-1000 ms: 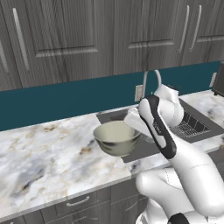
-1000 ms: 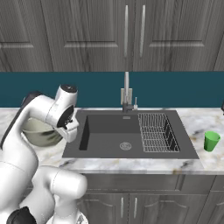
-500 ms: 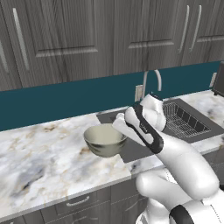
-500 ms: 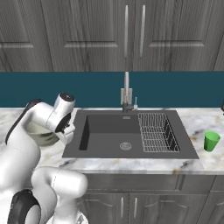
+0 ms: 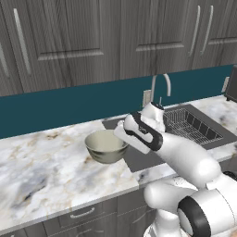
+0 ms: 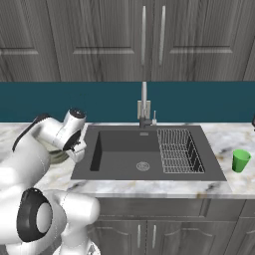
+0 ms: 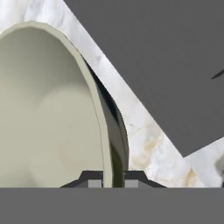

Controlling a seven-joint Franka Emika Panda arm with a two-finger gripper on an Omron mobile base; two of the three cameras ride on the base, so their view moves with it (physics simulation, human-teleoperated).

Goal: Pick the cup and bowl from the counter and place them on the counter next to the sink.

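The grey-beige bowl [image 5: 106, 146] with its cream inside [image 7: 48, 118] is low over the marble counter [image 5: 46, 180], just left of the dark sink [image 5: 185, 125]. I cannot tell whether its base touches the counter. My gripper [image 5: 121, 137] is shut on the bowl's rim nearest the sink; in the hand view the gripper [image 7: 113, 181] straddles that rim, one finger inside and one outside. In the right base view my arm hides most of the bowl [image 6: 56, 158]. The green cup [image 6: 241, 161] stands upright on the counter [image 6: 219, 184] right of the sink [image 6: 144, 154].
A chrome gooseneck faucet [image 6: 144, 102] rises behind the basin, and a wire rack [image 6: 179, 149] fills its right part. The sink's left edge [image 7: 162, 65] runs close beside the bowl. Dark cabinets and a teal backsplash line the wall behind.
My arm has carried the bowl leftward, away from the sink's edge and further over the marble counter. The cup has not moved.
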